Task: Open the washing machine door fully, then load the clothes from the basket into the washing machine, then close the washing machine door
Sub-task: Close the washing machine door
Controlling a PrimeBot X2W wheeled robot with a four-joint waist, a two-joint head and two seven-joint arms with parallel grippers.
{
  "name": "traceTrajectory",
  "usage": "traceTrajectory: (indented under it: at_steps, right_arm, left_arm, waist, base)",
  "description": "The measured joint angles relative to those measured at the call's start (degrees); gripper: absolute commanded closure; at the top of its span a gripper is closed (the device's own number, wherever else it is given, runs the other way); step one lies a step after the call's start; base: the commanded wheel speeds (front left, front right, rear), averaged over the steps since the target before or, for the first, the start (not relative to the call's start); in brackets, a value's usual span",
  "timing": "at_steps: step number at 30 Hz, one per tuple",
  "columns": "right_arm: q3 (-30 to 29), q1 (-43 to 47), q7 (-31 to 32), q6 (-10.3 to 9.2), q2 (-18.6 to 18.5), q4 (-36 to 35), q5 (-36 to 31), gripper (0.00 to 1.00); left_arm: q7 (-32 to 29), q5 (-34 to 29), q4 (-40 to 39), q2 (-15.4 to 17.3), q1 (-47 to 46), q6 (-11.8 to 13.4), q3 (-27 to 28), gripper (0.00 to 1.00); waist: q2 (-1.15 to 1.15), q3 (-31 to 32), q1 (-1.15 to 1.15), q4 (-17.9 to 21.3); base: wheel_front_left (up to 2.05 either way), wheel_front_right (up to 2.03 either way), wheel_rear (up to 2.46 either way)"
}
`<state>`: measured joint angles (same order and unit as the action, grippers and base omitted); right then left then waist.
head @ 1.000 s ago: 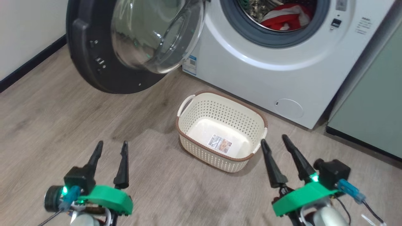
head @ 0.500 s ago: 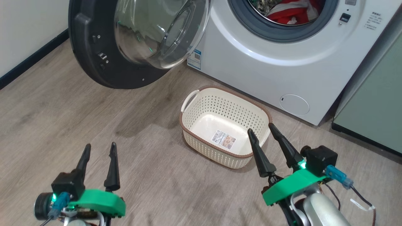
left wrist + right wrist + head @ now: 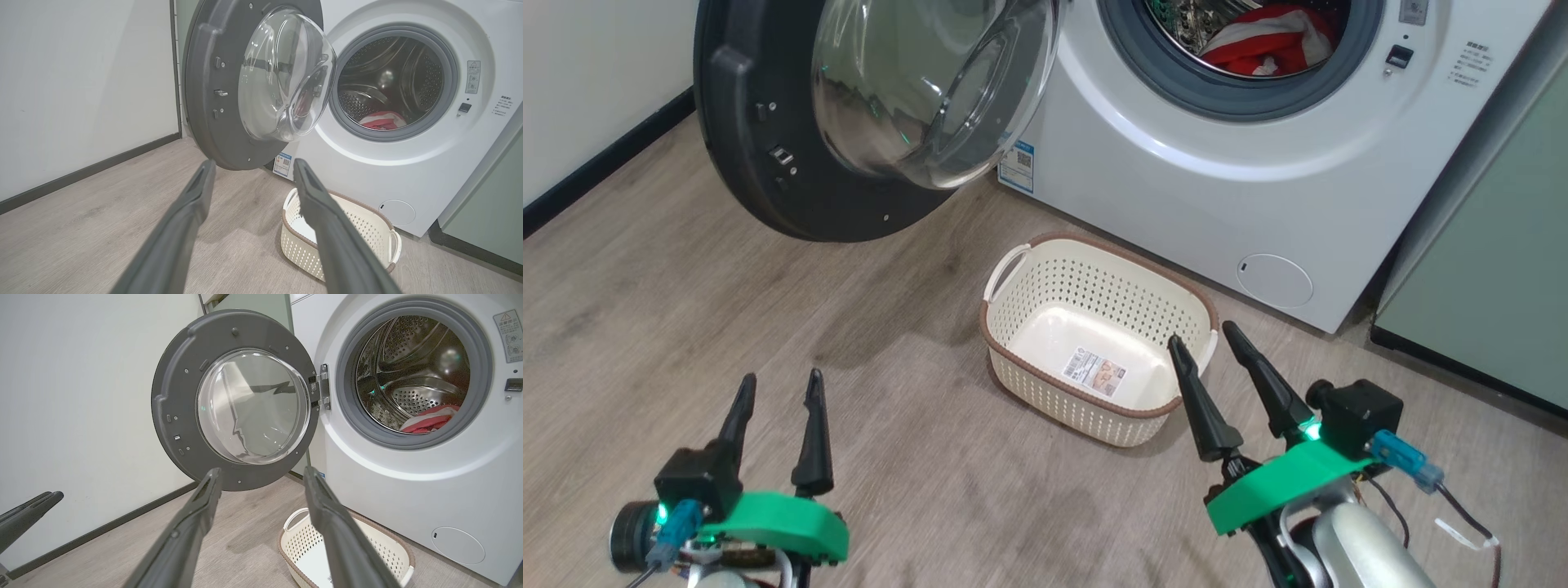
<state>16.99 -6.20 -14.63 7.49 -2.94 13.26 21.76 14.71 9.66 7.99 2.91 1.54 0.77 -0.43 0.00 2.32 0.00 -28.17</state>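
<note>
Head view: clothes (image 3: 1262,49) lying inside washing machine (image 3: 1217,188), basket (image 3: 1086,416) sitting empty, washing machine door (image 3: 760,163) hanging open left; left gripper (image 3: 782,376), right gripper (image 3: 1202,331) gaping wide, empty; closing seemingly remaining.

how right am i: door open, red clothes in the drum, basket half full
Wrong on the basket: the head view shows it empty, only a label on its bottom. The door is open and the red clothes are in the drum.
</note>
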Motion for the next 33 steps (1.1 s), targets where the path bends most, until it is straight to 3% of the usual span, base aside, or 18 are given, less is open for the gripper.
traceTrajectory:
  at_steps: [18,19,20,28,33]
  right_arm:
    - [-0.1,0.0,0.0,0.0,0.0,0.0,0.0,0.0]
    - [-0.1,0.0,0.0,0.0,0.0,0.0,0.0,0.0]
    - [-0.1,0.0,0.0,0.0,0.0,0.0,0.0,0.0]
    - [-0.8,0.2,0.0,0.0,-0.6,-0.5,-0.2,0.0]
    - [-1.9,2.0,0.0,0.0,-1.3,-1.9,-1.4,0.0]
  left_arm:
    - [0.0,0.4,0.0,0.0,0.0,0.2,0.2,0.0]
    - [0.0,0.4,0.0,0.0,0.0,0.2,0.2,0.6]
    - [0.0,0.6,-0.3,0.0,0.0,0.2,0.2,1.0]
    - [0.0,1.0,-3.9,0.0,-0.1,0.3,0.7,1.0]
    - [0.0,0.2,-7.6,0.0,-0.4,-0.2,4.4,1.0]
  waist:
    - [0.0,-0.3,0.0,-0.3]
    - [0.0,-0.4,0.0,-0.3]
    - [0.0,-0.4,0.0,-0.3]
    - [0.0,-1.1,0.0,-0.8]
    - [0.0,-2.5,0.0,-1.2]
  base:
    - [0.0,0.0,0.0]
    - [0.0,0.0,0.0]
    - [0.0,0.0,0.0]
    - [0.0,0.0,0.0]
    - [0.0,0.0,0.0]
